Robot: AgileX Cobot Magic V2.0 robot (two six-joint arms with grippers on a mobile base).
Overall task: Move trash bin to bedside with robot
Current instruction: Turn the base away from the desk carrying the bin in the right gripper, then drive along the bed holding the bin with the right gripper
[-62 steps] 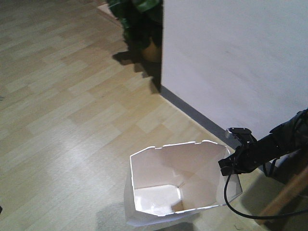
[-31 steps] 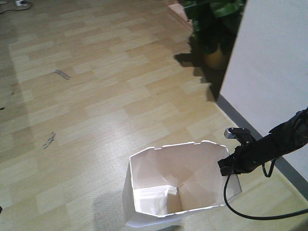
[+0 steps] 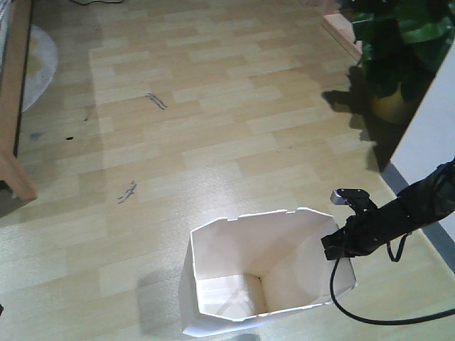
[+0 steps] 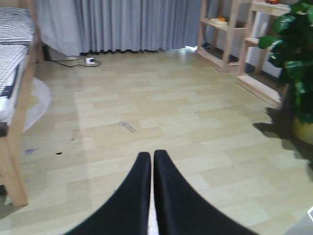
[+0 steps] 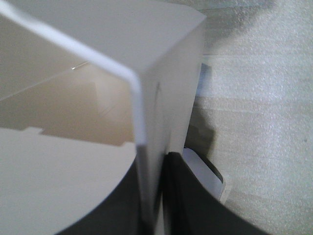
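The white trash bin (image 3: pixel 263 273) with its angular rim stands on the wood floor at the bottom of the front view. My right gripper (image 3: pixel 333 245) is shut on the bin's right rim; the right wrist view shows the thin wall (image 5: pixel 146 147) pinched between the black fingers. The bed's light wooden frame (image 3: pixel 14 114) shows at the left edge, and the left wrist view shows its frame (image 4: pixel 17 142) and checked bedding (image 4: pixel 12 44). My left gripper (image 4: pixel 150 156) is shut and empty, out over the floor.
A potted green plant (image 3: pixel 398 64) stands at the upper right beside a white wall (image 3: pixel 434 149). Wooden shelves (image 4: pixel 230 34) and grey curtains (image 4: pixel 127 24) line the far side. A round pale rug (image 3: pixel 39 64) lies by the bed. Dark marks (image 3: pixel 156 101) dot the floor.
The view has swung left: the wall and plant slid to the right and the bed frame has come into view at left. The right gripper keeps its hold on the bin's rim.
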